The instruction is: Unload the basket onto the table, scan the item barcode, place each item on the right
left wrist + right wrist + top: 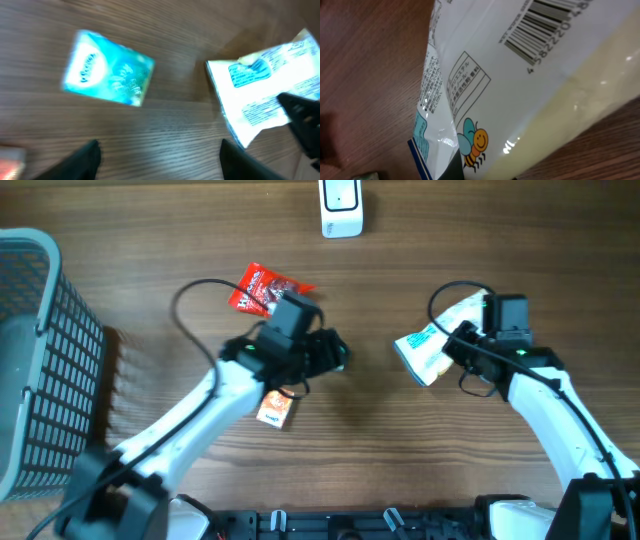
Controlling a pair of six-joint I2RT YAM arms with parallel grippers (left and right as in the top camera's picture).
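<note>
Orange small sachet is seen nearest on the brown wooden worktop, beside the left arm. Left end effector is held open and empty near a teal tissue pack. White glossy barcoded packet is clamped in the closed right end effector. Red crinkled snack packet lies beyond, white scanner farthest.

The surface is showing brown wood grain, smooth and mostly matt. The white pouch is gleaming like glossy plastic film, catching small highlights along its creases. The teal pack is looking like soft, shiny wrap, and the red packet like crinkled foil. The basket is showing grey plastic mesh, and the scanner is looking like smooth white plastic.
</note>
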